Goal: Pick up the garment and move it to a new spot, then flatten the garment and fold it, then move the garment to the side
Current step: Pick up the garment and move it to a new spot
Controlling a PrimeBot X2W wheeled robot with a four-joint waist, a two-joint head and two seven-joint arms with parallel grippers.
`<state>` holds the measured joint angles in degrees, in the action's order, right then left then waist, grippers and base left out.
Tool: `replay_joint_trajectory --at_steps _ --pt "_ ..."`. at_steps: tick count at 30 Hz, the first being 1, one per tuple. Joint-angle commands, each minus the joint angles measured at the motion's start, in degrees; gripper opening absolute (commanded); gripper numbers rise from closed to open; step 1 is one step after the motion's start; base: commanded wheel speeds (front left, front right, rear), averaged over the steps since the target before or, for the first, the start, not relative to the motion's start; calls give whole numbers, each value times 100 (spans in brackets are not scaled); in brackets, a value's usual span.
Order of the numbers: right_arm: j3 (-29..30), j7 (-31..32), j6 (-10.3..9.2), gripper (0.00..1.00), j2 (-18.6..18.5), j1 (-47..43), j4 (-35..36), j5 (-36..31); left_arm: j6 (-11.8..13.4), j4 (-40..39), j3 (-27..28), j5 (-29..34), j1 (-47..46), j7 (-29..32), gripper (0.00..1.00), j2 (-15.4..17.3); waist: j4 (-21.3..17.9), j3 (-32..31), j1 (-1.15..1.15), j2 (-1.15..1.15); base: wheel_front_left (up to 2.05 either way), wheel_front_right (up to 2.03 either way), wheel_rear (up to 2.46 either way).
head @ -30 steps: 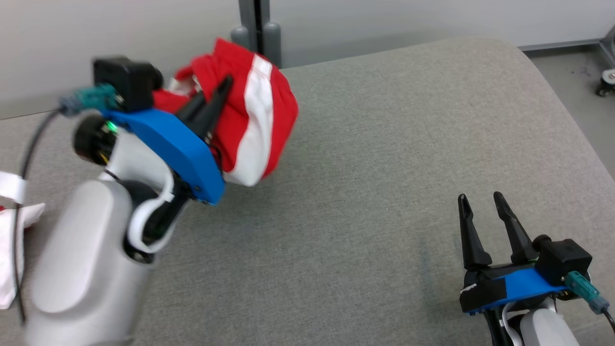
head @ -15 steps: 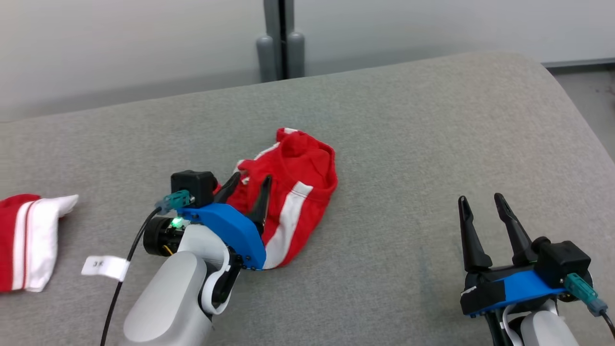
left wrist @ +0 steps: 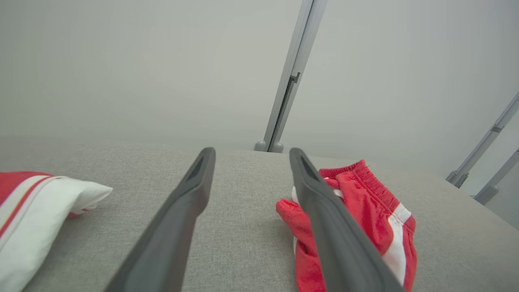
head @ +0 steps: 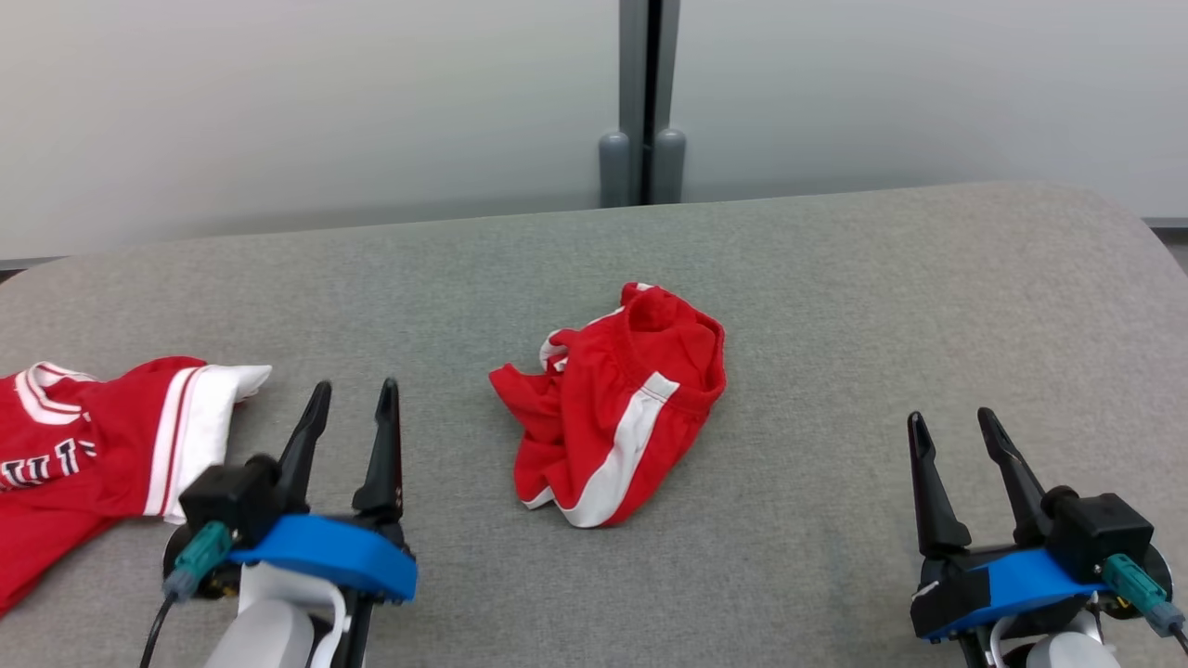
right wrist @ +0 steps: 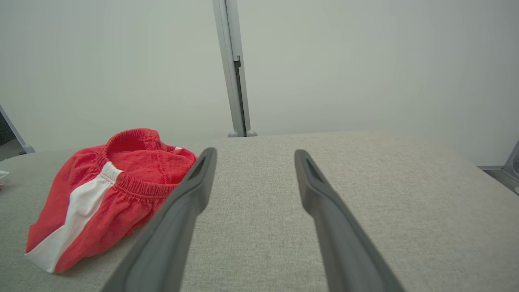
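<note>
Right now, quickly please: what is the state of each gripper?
Left gripper: open, holding nothing.
Right gripper: open, holding nothing.

The left gripper (head: 356,384) and right gripper (head: 951,416) carry long dark tapered fingers (head: 382,455). Behind them sit a blue bracket (head: 325,552), black block (head: 232,496) and teal-plugged cable (head: 200,549).

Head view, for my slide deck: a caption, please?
Left tool and right tool open above grey upholstery, crumpled red shorts between them, red jersey at far left.
</note>
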<state>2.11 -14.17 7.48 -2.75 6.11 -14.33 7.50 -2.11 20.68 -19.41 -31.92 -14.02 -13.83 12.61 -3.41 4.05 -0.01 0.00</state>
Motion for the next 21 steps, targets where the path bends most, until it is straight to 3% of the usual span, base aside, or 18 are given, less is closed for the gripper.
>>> replay_joint_trajectory --at_steps 1,4,10,21 --pt "39 51 3 100 -23 -80 48 -79 109 -106 90 106 209 -67 100 57 59 -32 1 0 0 0 0" --pt "105 146 3 100 -24 -170 131 -133 290 -257 302 214 492 -121 100 106 170 -95 1 0 0 0 0" --pt "165 258 3 100 -24 -325 175 -149 408 -533 656 483 933 -140 100 161 291 -212 1 0 0 0 0" --pt "196 349 3 100 -24 -425 168 -117 362 -542 663 906 1376 -144 100 218 296 -370 1 0 0 0 0"
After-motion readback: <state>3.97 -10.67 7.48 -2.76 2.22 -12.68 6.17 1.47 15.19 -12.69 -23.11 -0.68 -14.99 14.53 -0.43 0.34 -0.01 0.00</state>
